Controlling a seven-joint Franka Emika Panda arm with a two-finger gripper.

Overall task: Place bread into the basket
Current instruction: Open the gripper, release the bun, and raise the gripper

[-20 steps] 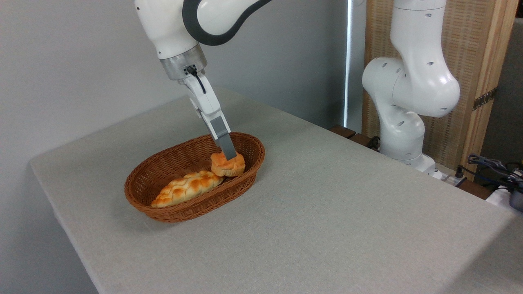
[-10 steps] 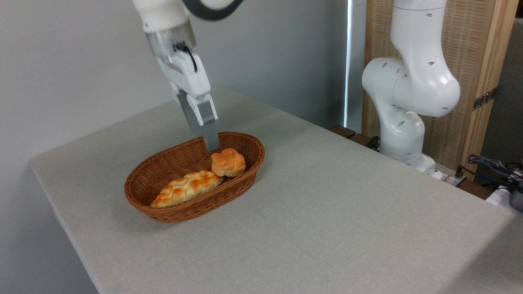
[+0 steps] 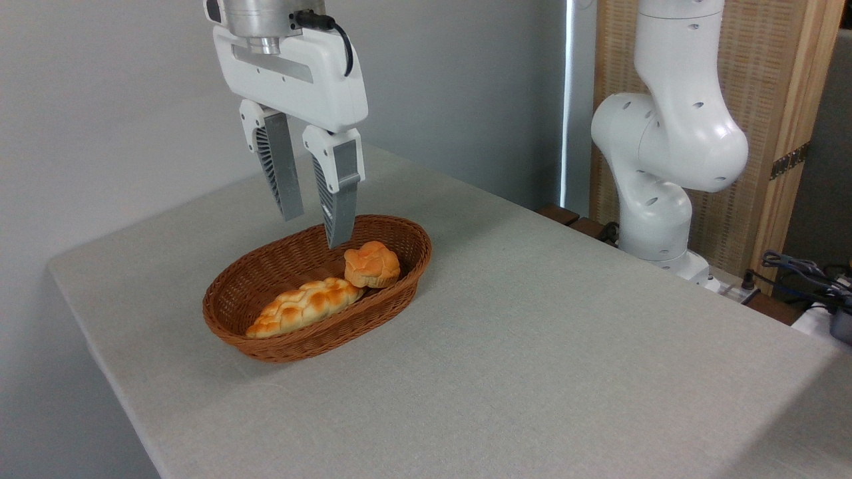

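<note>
Bread (image 3: 371,263) inside basket (image 3: 266,342), end effector (image 3: 316,229) open above

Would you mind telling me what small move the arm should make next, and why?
Probably retreat upward, clear of the basket: the bun already rests inside it beside the braided loaf, and the gripper hangs open and empty above the rim.

The arm above the jaws is cut off by the top edge. Below the jaws, the basket (image 3: 266,342) near wall hides the underside of the braided loaf (image 3: 303,306). The tabletop (image 3: 532,366) runs off the bottom edge.
</note>
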